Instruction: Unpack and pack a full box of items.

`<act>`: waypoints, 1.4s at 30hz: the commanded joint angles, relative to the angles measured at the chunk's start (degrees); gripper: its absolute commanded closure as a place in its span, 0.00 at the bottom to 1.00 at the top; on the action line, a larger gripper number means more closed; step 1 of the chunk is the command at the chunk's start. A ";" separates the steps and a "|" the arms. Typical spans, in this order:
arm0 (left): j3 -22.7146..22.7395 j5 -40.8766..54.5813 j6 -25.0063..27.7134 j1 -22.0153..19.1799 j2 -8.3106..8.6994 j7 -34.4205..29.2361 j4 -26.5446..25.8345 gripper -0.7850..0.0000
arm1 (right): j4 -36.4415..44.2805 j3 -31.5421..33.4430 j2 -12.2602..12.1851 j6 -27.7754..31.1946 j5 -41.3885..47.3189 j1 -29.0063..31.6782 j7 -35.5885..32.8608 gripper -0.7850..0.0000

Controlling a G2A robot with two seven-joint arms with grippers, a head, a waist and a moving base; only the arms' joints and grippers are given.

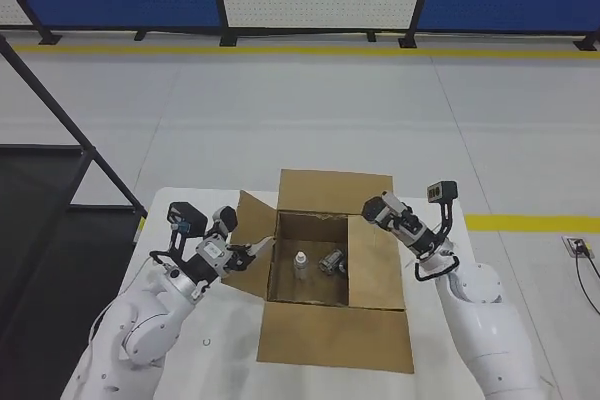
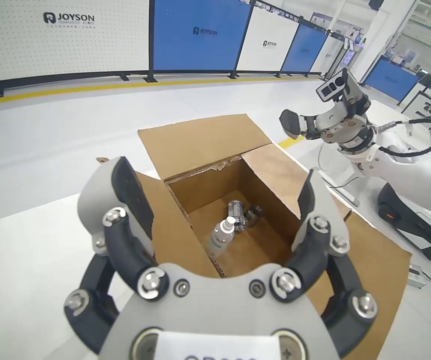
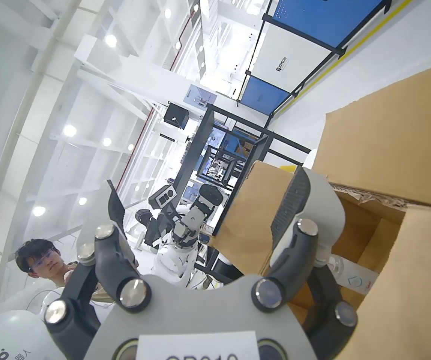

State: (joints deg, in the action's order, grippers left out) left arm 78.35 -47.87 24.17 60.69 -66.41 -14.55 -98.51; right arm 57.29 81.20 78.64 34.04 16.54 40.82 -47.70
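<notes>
To the left we see the left gripper [image 1: 242, 254] over the white table [image 1: 225, 345], just beside the left flap of the box. Its arm is bent at the elbow and its wrist is turned toward the opening. Its grey fingers, lined with black ribbed pads [image 2: 129, 185], are spread wide with nothing between them.

In the middle stands the cardboard box [image 1: 332, 338], brown and corrugated, with its four flaps folded outward. On its floor, near the left wall, is a small clear plastic bottle [image 1: 301, 264] with a white cap. Just beside it, to the right, is a shiny metal piece [image 1: 331, 262], roughly cylindrical.

To the right, the right gripper [image 1: 373, 209] is held raised above the box's right flap, near the far corner, with the forearm sloping up to it. It too gapes wide and holds nothing.
</notes>
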 commanded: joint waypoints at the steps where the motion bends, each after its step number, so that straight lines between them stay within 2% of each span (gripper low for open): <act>1: 0.00 0.01 0.01 0.00 0.00 0.00 0.00 0.00 | -0.11 0.00 0.00 0.00 -0.01 -0.02 0.02 0.00; 10: 0.00 0.01 0.01 0.00 0.00 0.00 0.00 0.00 | -0.11 0.00 0.00 0.00 -0.01 -0.02 0.02 0.00; 13: -1.77 6.10 0.68 0.23 -0.34 -1.39 0.53 0.00 | 0.09 -0.06 0.00 -0.12 -0.07 0.12 0.15 0.00; 19: -7.14 19.95 -0.84 -4.93 -1.28 -11.24 2.61 0.00 | 6.04 1.26 -0.91 2.39 0.51 3.28 -2.78 0.00; 28: -17.03 38.28 -8.28 -14.92 -3.40 -27.15 8.28 0.00 | 14.52 10.19 -3.79 8.58 5.14 11.73 -9.63 0.00; 33: -21.86 46.68 -14.54 -21.28 -5.02 -33.39 15.30 0.00 | 18.48 14.67 -5.07 10.20 8.61 16.55 -11.56 0.00; 37: -26.11 54.16 -16.79 -25.72 -6.79 -37.86 22.70 0.00 | 20.37 17.00 -5.83 10.69 10.33 19.29 -11.86 0.00; 40: -29.38 53.84 -18.00 -28.52 -7.90 -39.39 27.58 0.00 | 20.89 17.54 -6.23 10.36 12.11 20.52 -12.18 0.00; 42: -29.38 53.84 -18.00 -28.52 -7.90 -39.39 27.58 0.00 | 20.40 17.60 -6.47 10.28 12.13 20.83 -12.26 0.00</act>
State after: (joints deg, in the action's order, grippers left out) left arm 48.83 6.04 6.11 32.03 -74.34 -54.03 -70.69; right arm 78.03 98.83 72.30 44.38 28.70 61.53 -59.91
